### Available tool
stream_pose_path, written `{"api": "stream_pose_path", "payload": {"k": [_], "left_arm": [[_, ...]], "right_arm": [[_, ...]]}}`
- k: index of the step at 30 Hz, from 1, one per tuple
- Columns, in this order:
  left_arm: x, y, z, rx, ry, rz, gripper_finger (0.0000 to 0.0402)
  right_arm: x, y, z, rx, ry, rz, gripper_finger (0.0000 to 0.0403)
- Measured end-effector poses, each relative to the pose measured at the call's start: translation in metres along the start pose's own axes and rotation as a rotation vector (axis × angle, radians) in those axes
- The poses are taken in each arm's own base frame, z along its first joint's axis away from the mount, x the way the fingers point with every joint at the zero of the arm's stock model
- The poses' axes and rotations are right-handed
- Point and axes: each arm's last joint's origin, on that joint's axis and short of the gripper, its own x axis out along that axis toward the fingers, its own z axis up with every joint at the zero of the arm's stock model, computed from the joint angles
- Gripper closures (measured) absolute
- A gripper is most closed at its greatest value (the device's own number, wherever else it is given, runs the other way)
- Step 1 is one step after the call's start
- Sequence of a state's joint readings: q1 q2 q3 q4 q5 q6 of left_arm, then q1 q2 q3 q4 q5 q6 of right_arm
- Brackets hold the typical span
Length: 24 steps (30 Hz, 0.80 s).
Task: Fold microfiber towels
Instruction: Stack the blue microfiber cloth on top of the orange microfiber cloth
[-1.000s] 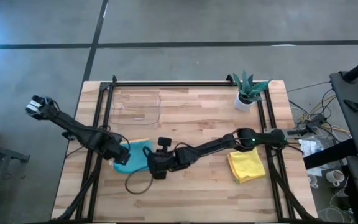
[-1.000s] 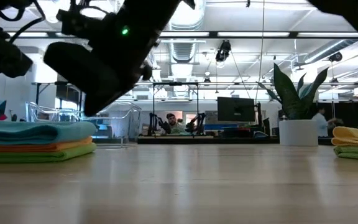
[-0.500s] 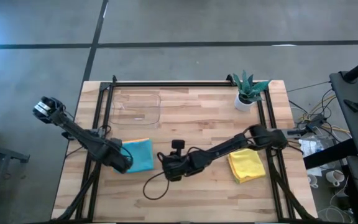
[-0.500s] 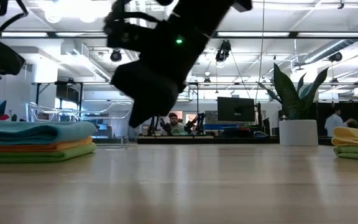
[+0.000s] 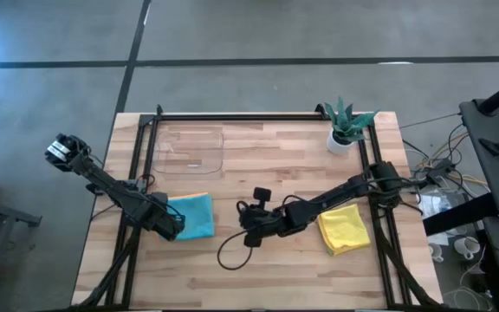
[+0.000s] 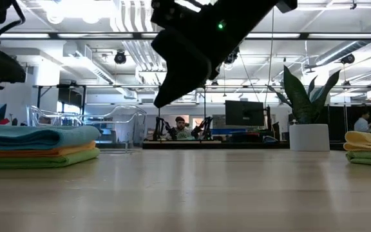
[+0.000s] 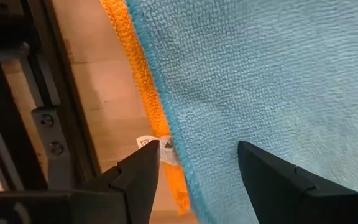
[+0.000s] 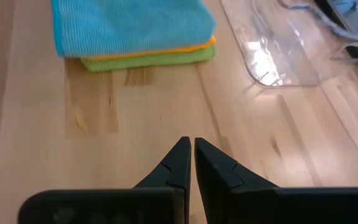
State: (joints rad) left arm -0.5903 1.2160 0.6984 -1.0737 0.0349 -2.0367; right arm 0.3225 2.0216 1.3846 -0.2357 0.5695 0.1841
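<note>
under the teal towel point(image 8: 129, 26), orange point(image 8: 160, 51) layer just showing at the edge and lime point(image 8: 148, 60) layer hidden from above; left gripper point(image 7: 194, 180) wide, right gripper point(image 8: 187, 155) pinched empty

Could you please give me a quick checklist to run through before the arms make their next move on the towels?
1. Teal towel lies folded on top of the left stack: ok.
2. Left gripper open above that stack, holding nothing: ok.
3. Right gripper shut and empty over bare wood: ok.
4. Yellow towel tops the right pile: ok.
5. Yellow towel neatly folded: cannot tell.
</note>
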Motion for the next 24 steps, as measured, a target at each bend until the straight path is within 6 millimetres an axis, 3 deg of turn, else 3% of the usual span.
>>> {"api": "stream_pose_path", "payload": {"k": [6,12,24], "left_arm": [[0.014,-0.003,0.000,-0.015,0.017,-0.072,0.0201],[0.014,-0.006,0.000,-0.002,-0.014,-0.129,0.0212],[0.004,-0.005,0.002,0.049,-0.073,-0.153,0.0326]], "right_arm": [[0.001,0.000,-0.004,0.024,0.002,0.000,0.0385],[0.001,0.000,-0.004,0.023,0.005,0.002,0.0385],[0.002,0.000,-0.004,0.042,0.006,0.002,0.0385]]}}
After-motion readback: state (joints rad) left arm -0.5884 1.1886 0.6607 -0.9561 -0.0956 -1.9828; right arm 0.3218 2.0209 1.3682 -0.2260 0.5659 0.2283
